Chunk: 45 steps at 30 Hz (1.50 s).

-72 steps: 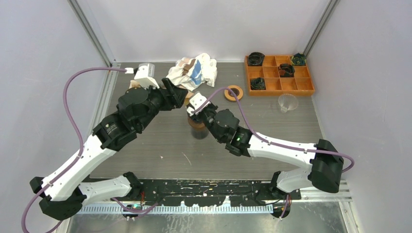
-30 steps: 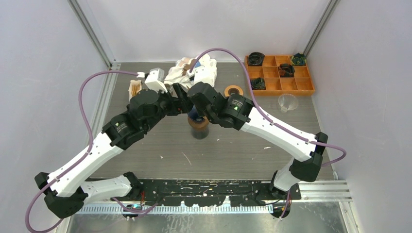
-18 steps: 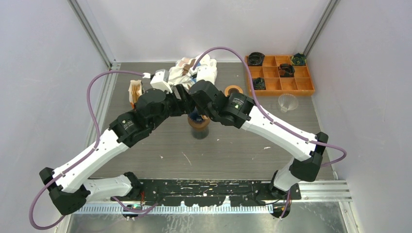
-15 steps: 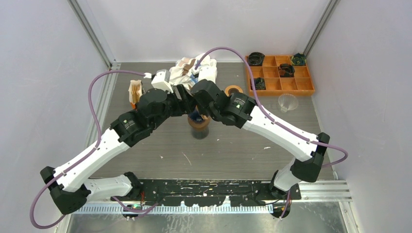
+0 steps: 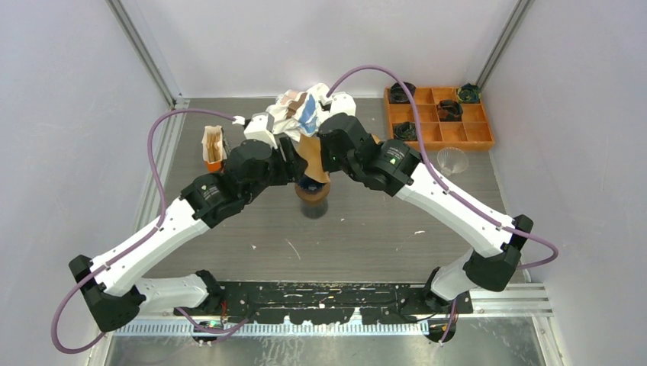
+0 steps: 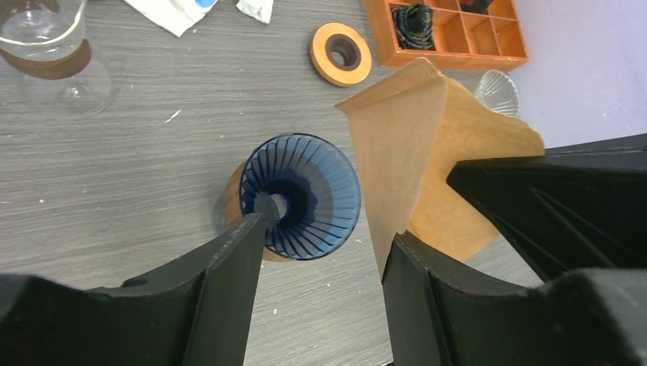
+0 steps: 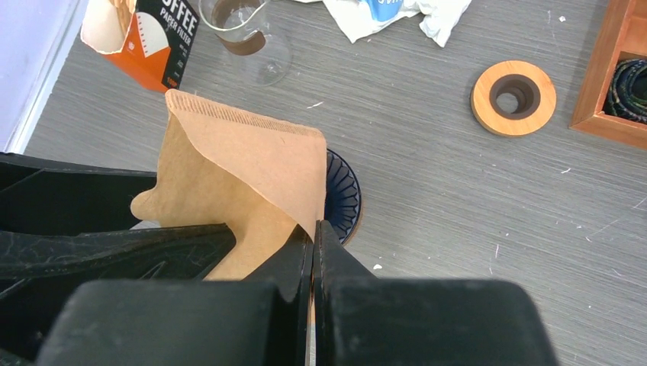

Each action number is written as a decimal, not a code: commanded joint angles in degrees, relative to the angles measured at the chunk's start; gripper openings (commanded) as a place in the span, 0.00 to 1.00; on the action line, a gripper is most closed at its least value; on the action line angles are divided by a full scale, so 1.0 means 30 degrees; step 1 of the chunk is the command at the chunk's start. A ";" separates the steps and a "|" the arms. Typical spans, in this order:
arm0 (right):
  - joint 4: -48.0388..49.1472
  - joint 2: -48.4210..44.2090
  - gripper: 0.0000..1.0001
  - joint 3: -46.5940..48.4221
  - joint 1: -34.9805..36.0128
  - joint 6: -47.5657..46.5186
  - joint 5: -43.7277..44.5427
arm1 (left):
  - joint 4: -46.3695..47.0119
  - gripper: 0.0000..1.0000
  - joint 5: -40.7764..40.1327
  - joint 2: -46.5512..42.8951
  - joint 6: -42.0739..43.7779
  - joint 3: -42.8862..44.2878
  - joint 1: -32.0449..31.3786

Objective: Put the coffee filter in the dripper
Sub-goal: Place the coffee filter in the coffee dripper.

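- The right gripper (image 7: pixel 312 229) is pinching the brown paper coffee filter (image 7: pixel 236 168) by its lower edge, with its fingers pressed together on the paper.
- The filter is hanging in the air, just beside and above the blue ribbed dripper (image 6: pixel 300 196), which is standing mid-worktop (image 6: pixel 137 168).
- The left gripper (image 6: pixel 326 231) is hovering spread over the dripper, gripping nothing.

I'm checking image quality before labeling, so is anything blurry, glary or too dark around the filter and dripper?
Top view: even, soft light, only faint shadows, coffee filter sharp. Left wrist view: dripper ribs crisp, no glare, left gripper fingers near-featureless black. Right wrist view: filter's crimped edge crisp, right gripper fills the foreground, dark and slightly soft.
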 commanded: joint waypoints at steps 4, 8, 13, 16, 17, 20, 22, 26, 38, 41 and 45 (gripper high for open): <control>0.1106 -0.0804 0.01 -0.0056 -0.0335 0.0348 -0.1471 | -0.0739 0.55 -0.1828 -0.0091 0.1050 0.1425 -0.0102; 0.1084 -0.0864 0.01 -0.0185 -0.0540 0.0303 -0.1756 | -0.1265 0.46 -0.2054 0.0069 0.1518 0.1927 -0.0094; 0.1084 -0.0783 0.01 -0.0218 -0.0825 0.0317 -0.2549 | -0.1519 0.36 -0.1477 0.0315 0.1475 0.2056 -0.0100; 0.1085 -0.0776 0.01 -0.0163 -0.0913 0.0346 -0.2863 | -0.1565 0.32 -0.1167 0.0500 0.1416 0.2032 -0.0098; 0.1084 -0.0802 0.00 -0.0160 -0.0929 0.0325 -0.2883 | -0.1631 0.30 -0.1108 0.0576 0.1413 0.2032 -0.0106; 0.1034 -0.0885 0.01 -0.0210 -0.1065 0.0205 -0.2856 | -0.2032 0.23 -0.1052 0.0676 0.1460 0.2266 -0.0107; 0.0890 -0.0899 0.01 -0.0246 -0.1245 0.0095 -0.2849 | -0.2273 0.18 -0.1106 0.0664 0.1564 0.2387 -0.0091; 0.0599 -0.0857 0.01 -0.0258 -0.1575 -0.0186 -0.2925 | -0.2850 0.10 -0.1210 0.0617 0.1726 0.2690 -0.0106; -0.0571 -0.0203 0.00 0.0515 -0.2116 -0.0821 -0.3844 | -0.5127 0.06 -0.0733 0.1393 0.2115 0.4472 -0.0090; -0.0792 0.0008 0.01 0.0657 -0.2153 -0.0924 -0.4171 | -0.5445 0.07 -0.0579 0.1668 0.2116 0.4697 -0.0094; -0.1102 0.0346 0.01 0.0852 -0.2204 -0.1053 -0.4592 | -0.5659 0.08 -0.0053 0.2021 0.2083 0.4917 -0.0093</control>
